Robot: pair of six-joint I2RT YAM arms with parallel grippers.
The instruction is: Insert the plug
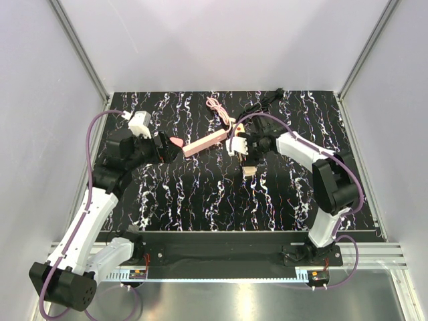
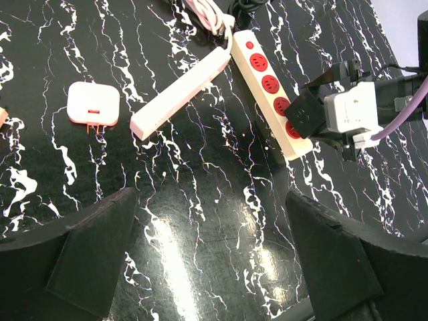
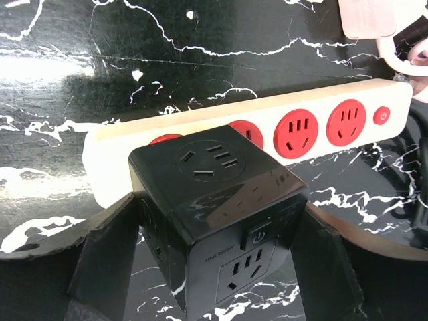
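— Where's the black cube plug (image 3: 214,194)?

— In the right claw (image 3: 217,267), pinched between the two fingers. It sits at the end of the cream power strip (image 3: 114,144) farthest from the switch, covering part of the red sockets there. I can't tell whether its pins are in.

— And the left claw (image 2: 214,261)?

— Spread wide, gripping nothing, above bare worktop (image 2: 200,221) and apart from the strip.

— Anything else nearby?

— A pink strip (image 2: 180,90) lies slanted just beside the cream one, and a small pink charger (image 2: 93,103) lies to its left.
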